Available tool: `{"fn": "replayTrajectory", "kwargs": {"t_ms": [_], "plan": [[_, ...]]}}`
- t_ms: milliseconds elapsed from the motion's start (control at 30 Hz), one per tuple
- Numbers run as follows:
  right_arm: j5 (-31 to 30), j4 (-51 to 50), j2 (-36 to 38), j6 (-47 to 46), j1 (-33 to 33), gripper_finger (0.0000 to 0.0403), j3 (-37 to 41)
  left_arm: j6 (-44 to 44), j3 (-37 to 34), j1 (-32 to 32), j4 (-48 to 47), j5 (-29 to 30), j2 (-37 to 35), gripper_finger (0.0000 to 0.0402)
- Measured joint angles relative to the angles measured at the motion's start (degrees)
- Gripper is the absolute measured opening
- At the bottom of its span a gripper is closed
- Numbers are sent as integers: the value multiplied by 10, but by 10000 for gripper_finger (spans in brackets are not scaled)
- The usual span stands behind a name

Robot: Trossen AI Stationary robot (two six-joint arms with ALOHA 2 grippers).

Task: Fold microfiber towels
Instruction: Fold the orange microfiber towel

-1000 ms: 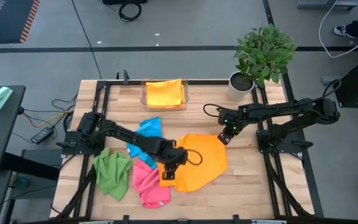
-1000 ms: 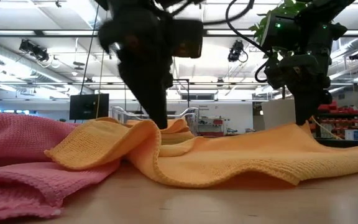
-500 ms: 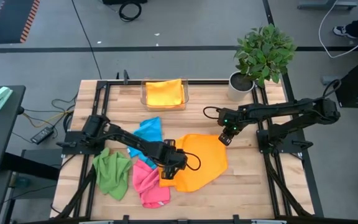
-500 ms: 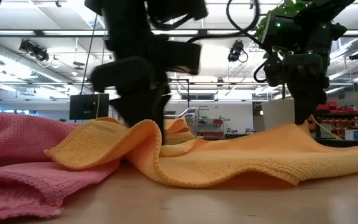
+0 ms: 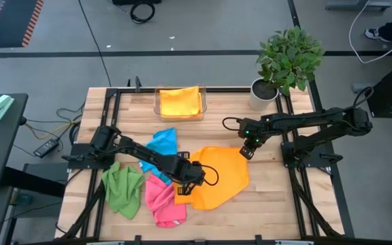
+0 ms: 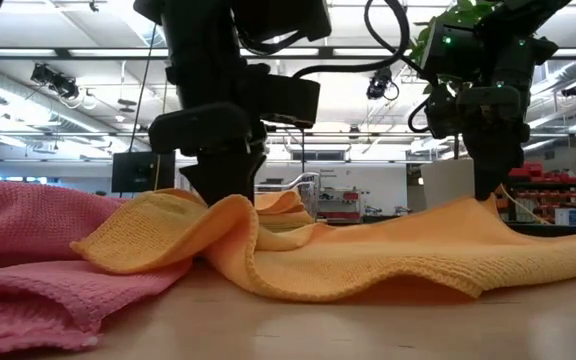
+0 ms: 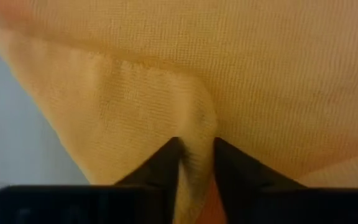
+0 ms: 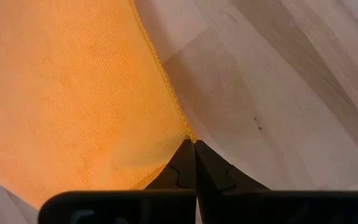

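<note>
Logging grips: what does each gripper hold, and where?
Only the right one holds the orange towel: right gripper shut on its corner, left gripper still closing on a fold near its left edge.

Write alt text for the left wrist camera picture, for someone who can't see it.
The left tool is closing on a raised fold of the orange towel between its two dark fingers; the cloth nearly fills the view.

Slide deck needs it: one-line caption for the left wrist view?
Left claw closing on a raised fold of the orange microfiber towel.
</note>
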State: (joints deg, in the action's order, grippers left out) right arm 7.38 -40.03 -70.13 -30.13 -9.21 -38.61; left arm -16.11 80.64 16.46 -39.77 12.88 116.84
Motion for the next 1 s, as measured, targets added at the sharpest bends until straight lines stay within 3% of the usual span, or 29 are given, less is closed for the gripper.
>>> {"fn": "replayTrajectory", "kwargs": {"t_ms": [100,167,433,600,700,833,900,1000], "plan": [[0,0,0,4,0,0,0,-28,0,0,1,2,-1,34],[0,-2,0,14,0,0,0,-62,0,0,6,2,-7,12],[29,-89,77,-1,19,0,-3,-98,36,0,4,-26,-108,8],[22,-127,187,-106,135,0,-52,-96,29,5,8,-28,-228,6],[-46,-126,224,-200,242,0,-107,-85,17,14,47,-31,-292,7],[-190,-140,217,-267,384,0,-199,-35,9,25,61,-35,-357,6],[-262,-184,203,-267,418,0,-248,1,5,18,53,-10,-376,6],[-339,-309,177,-250,413,0,-328,66,5,-26,54,3,-390,6]]}}
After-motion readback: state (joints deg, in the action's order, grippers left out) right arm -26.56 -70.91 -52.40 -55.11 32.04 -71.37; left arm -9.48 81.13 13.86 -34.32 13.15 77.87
